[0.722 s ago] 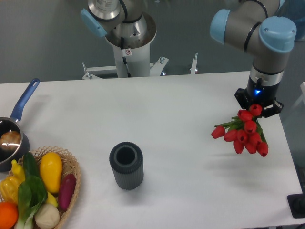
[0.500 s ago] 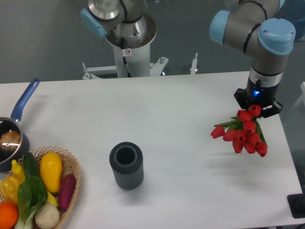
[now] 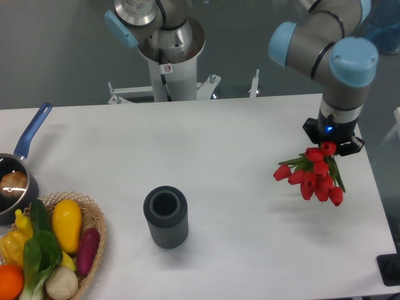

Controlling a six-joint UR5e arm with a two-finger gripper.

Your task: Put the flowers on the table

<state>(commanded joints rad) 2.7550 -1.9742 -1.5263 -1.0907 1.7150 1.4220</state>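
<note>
The flowers (image 3: 312,176), a bunch of red tulips with green stems and leaves, hang from my gripper (image 3: 330,145) above the right part of the white table (image 3: 237,150). The gripper is shut on the stems, with the blooms spreading down and left below it. The fingers themselves are mostly hidden behind the wrist and the blooms. A faint shadow lies on the table under the bunch, so it looks held clear of the surface.
A grey ribbed cylinder (image 3: 165,217) stands upright left of centre. A wicker basket (image 3: 94,219) of vegetables sits at the front left corner. A blue-handled pot (image 3: 19,181) is at the left edge. The arm's base (image 3: 169,56) stands behind the table.
My gripper has moved a little to the left with the flowers in it, and the bunch has shifted left with it. Nothing else moved.
</note>
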